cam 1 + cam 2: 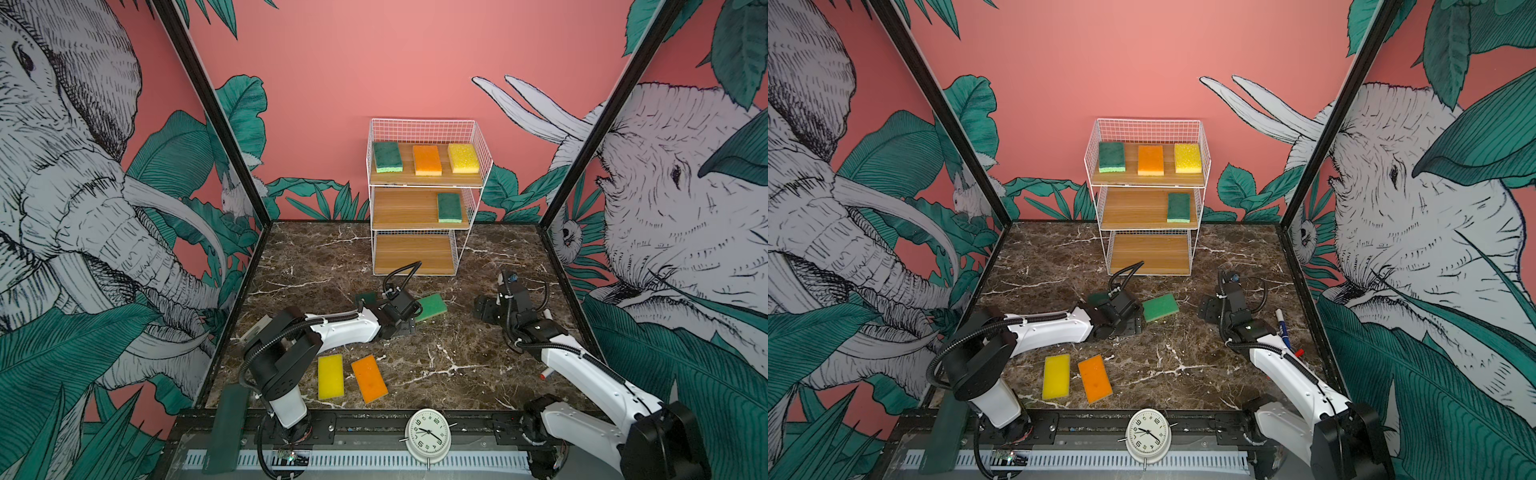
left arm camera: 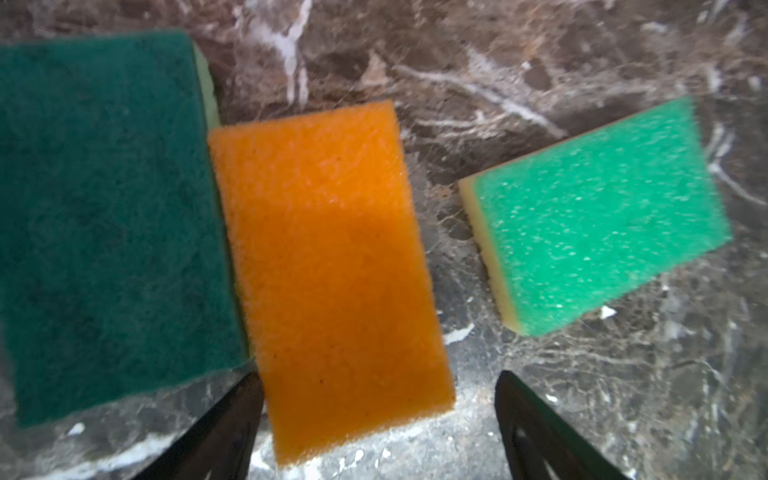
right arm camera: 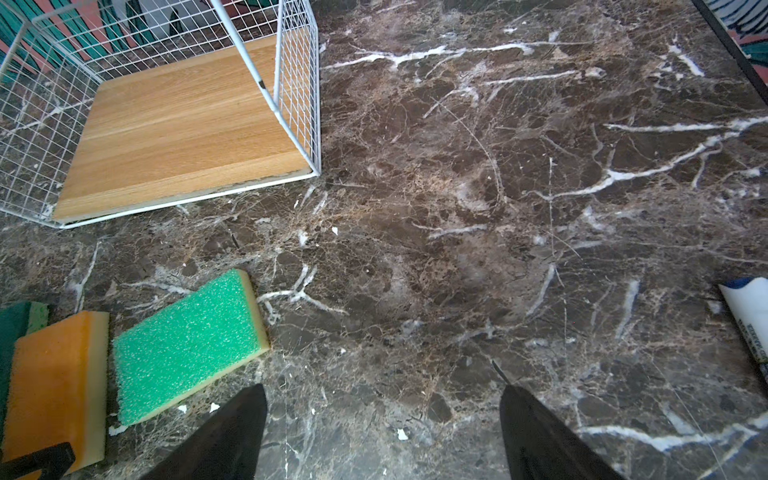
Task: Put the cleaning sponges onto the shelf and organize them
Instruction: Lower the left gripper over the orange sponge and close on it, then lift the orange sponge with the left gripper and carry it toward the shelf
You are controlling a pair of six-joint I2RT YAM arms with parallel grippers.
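Okay, both top views: shelf stands against the back wall. Its top board carries top green sponge, top orange sponge and top yellow sponge. Middle green sponge sits at the middle board's right end. Front yellow sponge and front orange sponge lie just beside each other near the table front edge.

Left wrist: left gripper has its jaws wide and grips nothing. Centre orange sponge lies flat between them, one finger just beside its long edge. Dark green sponge touches that same side. Light green sponge lies apart on the opposite side, a marble strip between.

Right wrist: right gripper has its jaws wide, empty, above bare marble. Open room runs ahead to the shelf's bottom corner. Marker pen shows at the side.
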